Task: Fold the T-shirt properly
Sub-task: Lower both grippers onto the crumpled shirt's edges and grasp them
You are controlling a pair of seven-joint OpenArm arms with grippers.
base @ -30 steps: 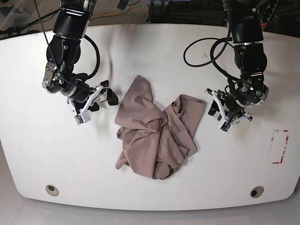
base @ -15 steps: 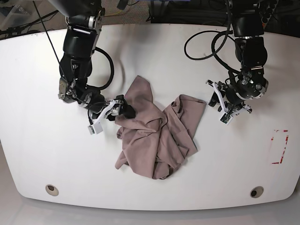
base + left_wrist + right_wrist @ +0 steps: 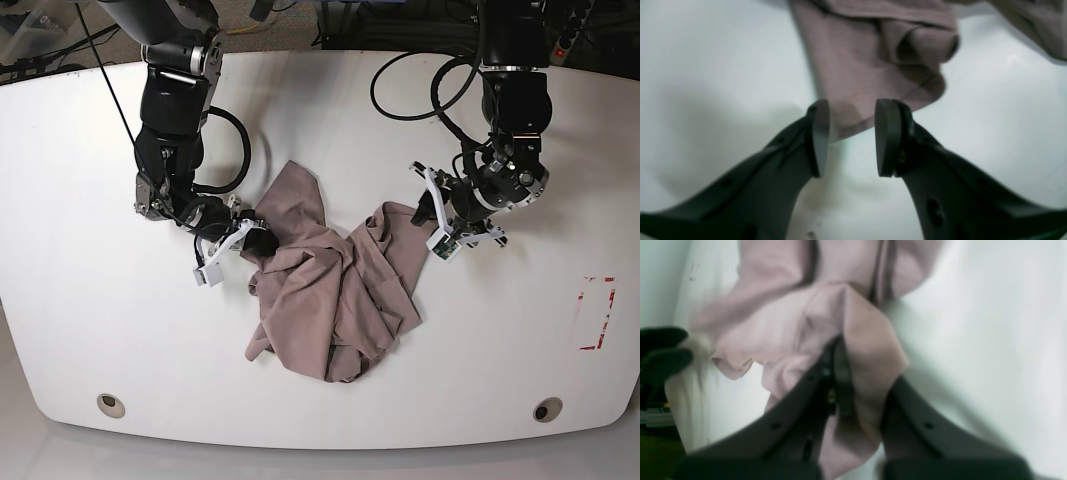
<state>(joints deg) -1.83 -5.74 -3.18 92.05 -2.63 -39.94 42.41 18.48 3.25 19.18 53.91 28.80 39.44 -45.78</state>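
The T-shirt (image 3: 330, 290) is a dusty mauve heap, crumpled in the middle of the white table (image 3: 90, 310). In the base view my right gripper (image 3: 255, 243) is at the heap's left edge, closing on a fold of the T-shirt (image 3: 790, 316). In the right wrist view the cloth bunches around the fingers (image 3: 836, 380) and hides one tip. On the base view's right, my left gripper (image 3: 432, 222) is at the heap's upper right corner. It stands open, and a hem corner of the T-shirt (image 3: 857, 66) lies between its pads (image 3: 885, 133).
A red-outlined rectangle (image 3: 597, 312) is marked near the table's right edge. Two round holes (image 3: 111, 405) (image 3: 547, 409) sit along the front edge. Black cables (image 3: 420, 95) loop over the table's back, behind the arms.
My right gripper pushed right into the shirt's left edge and is closing on a fold. My left gripper moved left to the shirt's right corner and stayed open.
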